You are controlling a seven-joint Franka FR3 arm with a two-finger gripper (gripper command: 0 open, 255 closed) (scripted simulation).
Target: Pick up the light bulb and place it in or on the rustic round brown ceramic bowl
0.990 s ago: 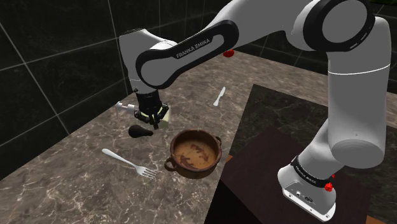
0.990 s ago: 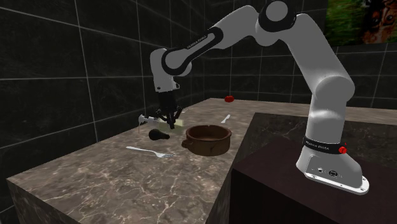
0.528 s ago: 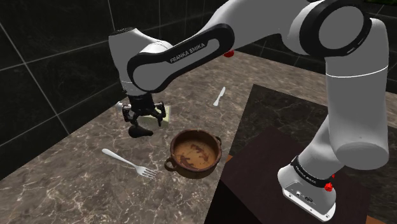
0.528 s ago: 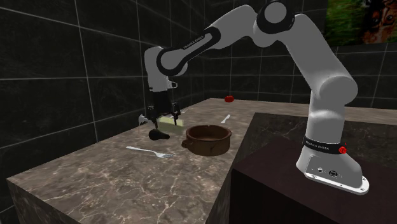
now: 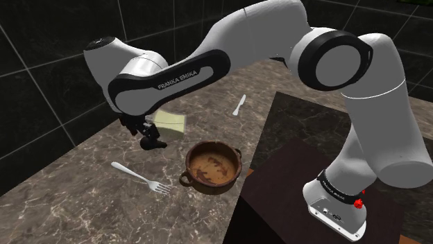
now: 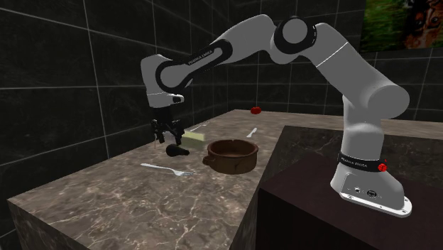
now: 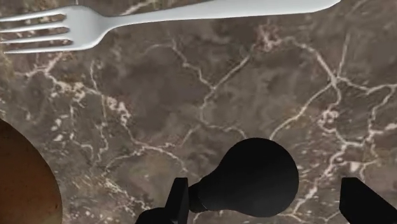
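The light bulb is drawn all black and lies on its side on the marble counter. It lies left of the bowl in the shoulder view and in the second exterior view. My gripper is open just above it, a finger close by the bulb's neck and the other well clear of the globe. The hand points down at the bulb. The round brown bowl with two small handles stands a short way off.
A white fork lies beyond the bulb, near the counter's front. A pale flat pad sits behind the hand, a white utensil farther back, and a small red thing at the far edge. The dark stand rises beside the bowl.
The fingers are still open. The hand has swung toward the shoulder view's left, off the pale pad, and come down over the bulb.
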